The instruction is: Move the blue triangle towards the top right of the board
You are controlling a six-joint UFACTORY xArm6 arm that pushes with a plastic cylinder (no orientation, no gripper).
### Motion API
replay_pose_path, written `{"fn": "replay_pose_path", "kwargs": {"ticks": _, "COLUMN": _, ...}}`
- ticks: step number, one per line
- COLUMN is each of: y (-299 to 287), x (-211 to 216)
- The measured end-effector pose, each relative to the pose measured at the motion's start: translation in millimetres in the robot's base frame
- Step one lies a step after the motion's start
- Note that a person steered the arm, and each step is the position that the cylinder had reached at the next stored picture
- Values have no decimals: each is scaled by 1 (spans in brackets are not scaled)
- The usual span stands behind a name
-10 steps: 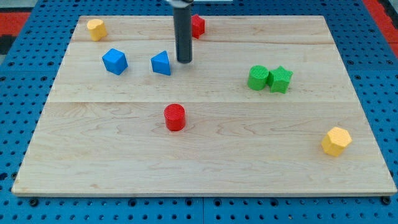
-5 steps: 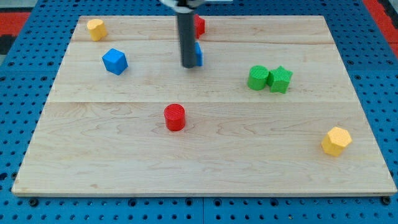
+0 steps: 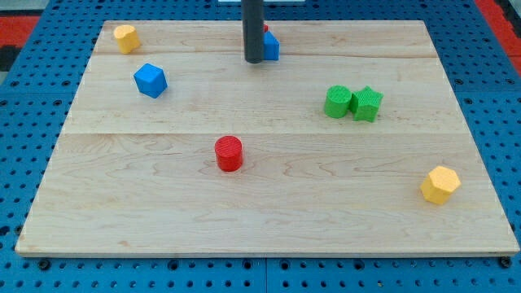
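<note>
The blue triangle point(image 3: 271, 47) sits near the view's top, just right of the centre line, partly hidden behind my rod. My tip point(image 3: 253, 60) rests on the board right against the triangle's left side. A red block point(image 3: 264, 29) is almost fully hidden behind the rod and the triangle; only a sliver shows.
A blue cube point(image 3: 151, 80) lies at the view's left. A yellow block point(image 3: 124, 37) sits at the top left corner. A red cylinder point(image 3: 229, 153) stands in the middle. A green cylinder point(image 3: 338, 102) touches a green star point(image 3: 366, 103) at the right. A yellow hexagon point(image 3: 440, 184) lies at the bottom right.
My tip swung from the triangle's right side to its left, then moved up and right, pushing the blue triangle up and right until it reached the red block at the top.
</note>
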State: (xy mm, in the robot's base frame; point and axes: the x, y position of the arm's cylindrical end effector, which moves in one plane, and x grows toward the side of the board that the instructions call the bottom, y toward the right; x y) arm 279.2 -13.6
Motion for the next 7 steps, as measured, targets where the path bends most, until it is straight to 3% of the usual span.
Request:
{"fn": "replay_pose_path", "kwargs": {"ticks": 1, "y": -48, "x": -4}}
{"fn": "replay_pose_path", "kwargs": {"ticks": 2, "y": -41, "x": -11}}
{"fn": "replay_pose_path", "kwargs": {"ticks": 3, "y": 3, "x": -26}}
{"fn": "replay_pose_path", "kwargs": {"ticks": 5, "y": 84, "x": -16}}
{"fn": "replay_pose_path", "kwargs": {"ticks": 7, "y": 102, "x": 3}}
